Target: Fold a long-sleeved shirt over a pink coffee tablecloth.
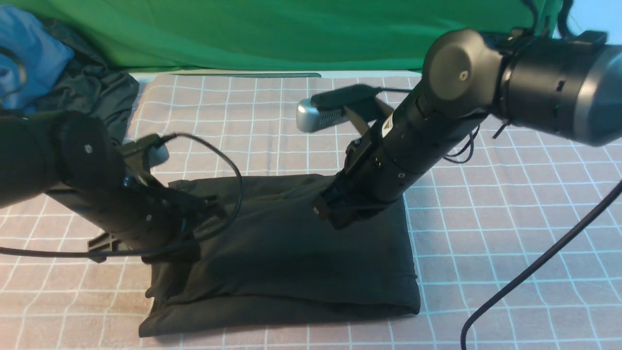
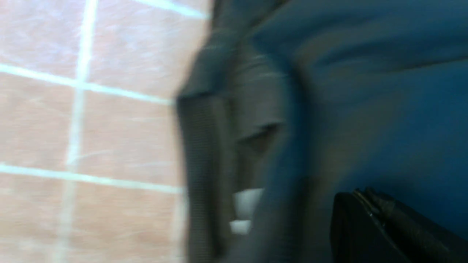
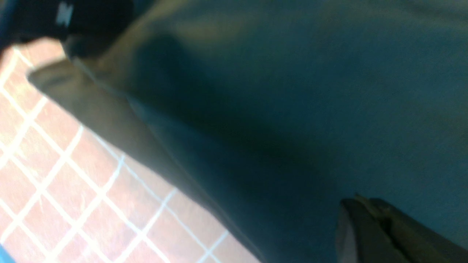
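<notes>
Front view shows the long-sleeved shirt (image 1: 291, 262) lying as a compact, roughly square bundle near the middle of the pink coffee tablecloth (image 1: 510, 218), with thick rounded folds along its near edge; the left gripper (image 1: 187, 233) sits low on the bundle's left side and the right gripper (image 1: 335, 214) above its far right part, both with jaws pressed together; neither wrist view shows cloth pinched between the tips, so the left seems to be resting on or just over the fabric and the right hovering well above it rather than holding it, though blur makes this uncertain. A dark garment (image 1: 97, 92) and a blue garment (image 1: 29, 48) lie heaped at the far left, before a green cloth (image 1: 272, 34).

The knit looks soft, limp and light; it should sag and slide against itself if lifted by one layer, and the stacked folds may spring open. My judgement: take hold at the two corners of one folded edge, pinching all layers together; a grip in the middle would only bunch it.
</notes>
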`<state>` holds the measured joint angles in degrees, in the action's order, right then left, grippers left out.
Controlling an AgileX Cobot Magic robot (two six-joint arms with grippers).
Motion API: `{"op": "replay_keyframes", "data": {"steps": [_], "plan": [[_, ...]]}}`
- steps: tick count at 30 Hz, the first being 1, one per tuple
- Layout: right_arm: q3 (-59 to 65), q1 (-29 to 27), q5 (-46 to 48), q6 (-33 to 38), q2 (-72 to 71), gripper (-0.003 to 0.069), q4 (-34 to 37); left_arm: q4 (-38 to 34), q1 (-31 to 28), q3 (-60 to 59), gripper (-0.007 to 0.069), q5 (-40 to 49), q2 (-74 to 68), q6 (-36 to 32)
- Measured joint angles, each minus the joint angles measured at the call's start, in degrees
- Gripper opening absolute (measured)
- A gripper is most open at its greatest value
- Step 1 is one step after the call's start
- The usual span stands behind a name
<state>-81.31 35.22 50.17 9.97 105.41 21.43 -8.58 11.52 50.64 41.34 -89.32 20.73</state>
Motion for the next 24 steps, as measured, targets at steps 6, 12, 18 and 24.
{"op": "replay_keyframes", "data": {"steps": [6, 12, 18, 24], "plan": [[0.0, 0.0, 2.37, 0.85, 1.51, 0.0038, -0.32, 8.17, -3.43, -0.84, 0.0014, 3.53, -1.95, 5.88], [-0.05, 0.0, 2.46, 1.0, 1.51, 0.0038, -0.32, 6.74, -4.75, -0.84, 0.0014, 4.68, 0.29, 5.11], [-0.05, 0.0, 2.98, 0.2, 1.51, 0.0038, -3.23, -14.05, -3.8, -0.84, 0.0014, -0.55, 8.12, -7.56], [-0.05, 0.0, 6.84, -4.3, 3.42, 0.0038, -10.53, -28.93, 3.33, -0.78, 0.0014, -5.5, 6.06, -17.89]]}}
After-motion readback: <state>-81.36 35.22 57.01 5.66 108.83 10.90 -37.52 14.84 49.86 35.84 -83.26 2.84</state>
